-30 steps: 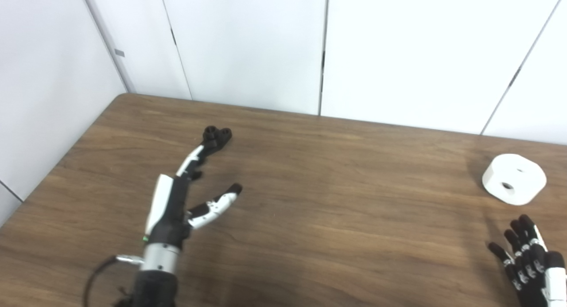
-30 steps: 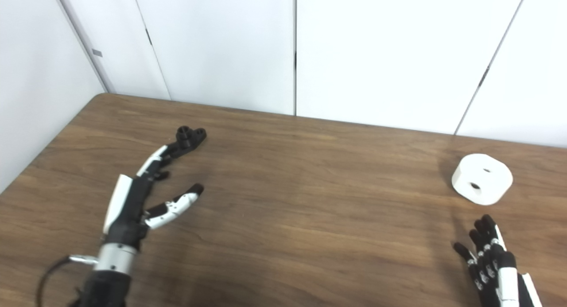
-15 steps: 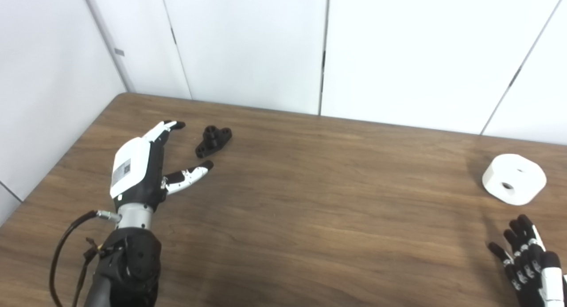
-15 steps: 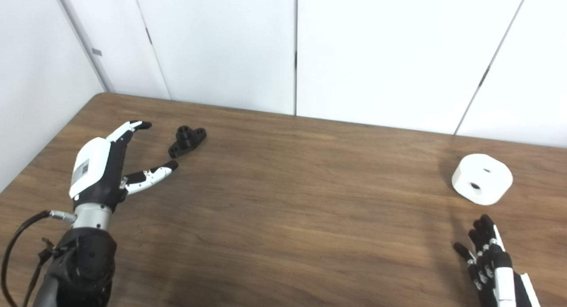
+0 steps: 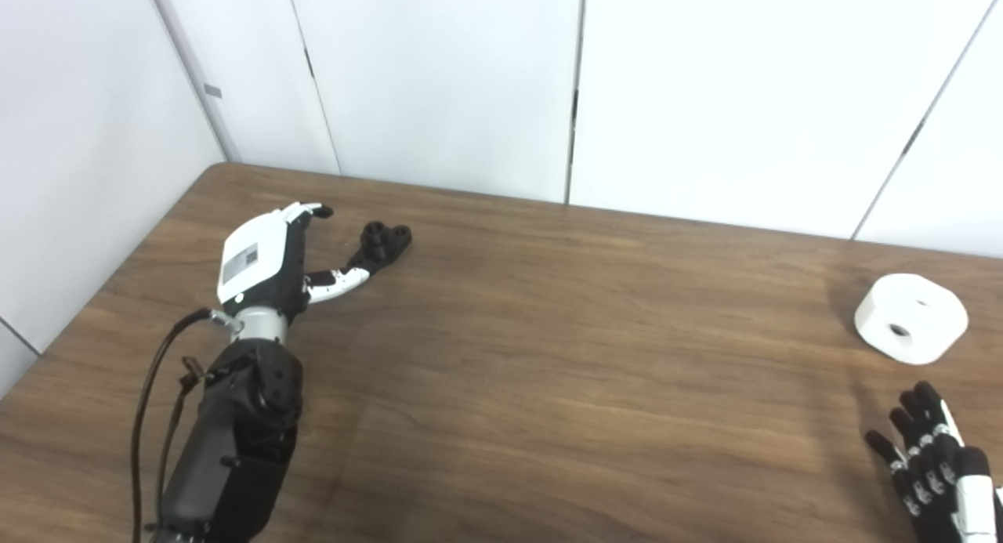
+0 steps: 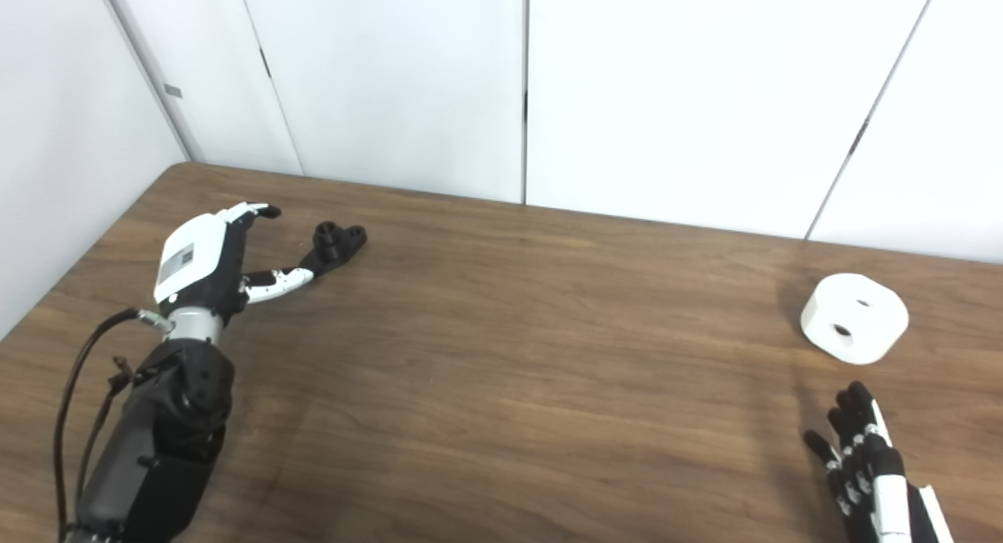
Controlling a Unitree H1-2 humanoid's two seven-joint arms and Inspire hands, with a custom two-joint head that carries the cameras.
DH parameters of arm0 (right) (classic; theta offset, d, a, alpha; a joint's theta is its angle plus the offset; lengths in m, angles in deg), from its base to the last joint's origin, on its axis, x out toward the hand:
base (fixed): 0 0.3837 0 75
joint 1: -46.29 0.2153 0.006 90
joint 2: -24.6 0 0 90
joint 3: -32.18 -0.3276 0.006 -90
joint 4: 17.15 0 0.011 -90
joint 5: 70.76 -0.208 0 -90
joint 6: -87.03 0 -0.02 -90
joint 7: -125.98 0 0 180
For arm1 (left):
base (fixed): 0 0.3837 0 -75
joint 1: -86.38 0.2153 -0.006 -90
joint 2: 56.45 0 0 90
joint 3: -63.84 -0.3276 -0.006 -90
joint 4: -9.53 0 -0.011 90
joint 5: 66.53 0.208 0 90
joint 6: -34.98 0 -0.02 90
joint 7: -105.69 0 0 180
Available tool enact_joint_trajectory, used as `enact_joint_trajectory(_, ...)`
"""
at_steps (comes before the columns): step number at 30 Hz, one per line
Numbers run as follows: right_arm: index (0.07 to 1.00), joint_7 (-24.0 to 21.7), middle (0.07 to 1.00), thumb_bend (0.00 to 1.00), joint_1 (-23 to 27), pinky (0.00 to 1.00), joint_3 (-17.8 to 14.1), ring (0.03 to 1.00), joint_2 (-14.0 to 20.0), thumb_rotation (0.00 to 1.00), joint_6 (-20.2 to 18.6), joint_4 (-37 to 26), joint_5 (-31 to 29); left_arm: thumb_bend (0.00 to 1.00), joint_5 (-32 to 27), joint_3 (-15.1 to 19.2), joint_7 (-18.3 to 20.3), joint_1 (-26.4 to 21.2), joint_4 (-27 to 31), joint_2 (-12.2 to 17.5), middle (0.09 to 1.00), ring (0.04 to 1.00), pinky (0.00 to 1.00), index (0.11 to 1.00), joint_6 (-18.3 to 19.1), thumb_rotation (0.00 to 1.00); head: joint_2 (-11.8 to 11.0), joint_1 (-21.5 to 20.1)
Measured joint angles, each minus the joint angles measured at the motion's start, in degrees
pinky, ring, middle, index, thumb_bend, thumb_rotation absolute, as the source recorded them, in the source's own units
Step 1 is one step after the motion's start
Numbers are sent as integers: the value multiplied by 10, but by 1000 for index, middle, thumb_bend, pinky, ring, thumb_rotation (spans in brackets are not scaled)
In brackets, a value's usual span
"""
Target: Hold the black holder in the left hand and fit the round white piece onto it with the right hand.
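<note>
At lower right the right hand point(image 5: 932, 457) waits with fingers spread, empty, near the white piece point(image 5: 910, 317); farther left, the left hand point(image 5: 270, 257) spreads wide beside the holder point(image 5: 381, 244), thumb at its near end, which may nudge it away before closing.

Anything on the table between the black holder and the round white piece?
No: in both views only bare table lies between black holder and round white piece.

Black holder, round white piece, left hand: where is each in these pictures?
black holder point(image 5: 382, 244), left eye view, on its raised middle.
round white piece point(image 5: 911, 317), left eye view, on its flat top.
left hand point(image 6: 197, 262), right eye view, on its white back.
</note>
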Motion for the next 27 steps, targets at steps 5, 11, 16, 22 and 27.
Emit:
enact_joint_trajectory(5,1000,0,1000,606,-2,1000,0,1000,0,1000,-2,-3,0,806,11,-19,-3,-12,-51,0,896,929,941,774,2,348,2,2)
enact_joint_trajectory(11,1000,1,1000,616,-6,1000,1,1000,0,1000,-7,-12,4,822,11,-35,-25,-35,-115,0,892,919,927,751,1,342,4,1)
enact_joint_trajectory(16,1000,1,1000,628,-6,1000,2,1000,0,1000,-6,-12,11,825,10,-42,-33,-57,-151,0,894,915,916,745,1,357,4,1)
enact_joint_trajectory(22,1000,2,1000,637,-6,1000,2,1000,-1,1000,-7,-14,13,813,10,-41,-36,-70,-174,-1,894,921,920,755,2,362,5,-1)
enact_joint_trajectory(27,1000,2,1000,636,-9,1000,2,1000,-1,1000,-7,-16,15,810,10,-35,-39,-78,-182,-2,888,923,912,759,3,368,6,-1)
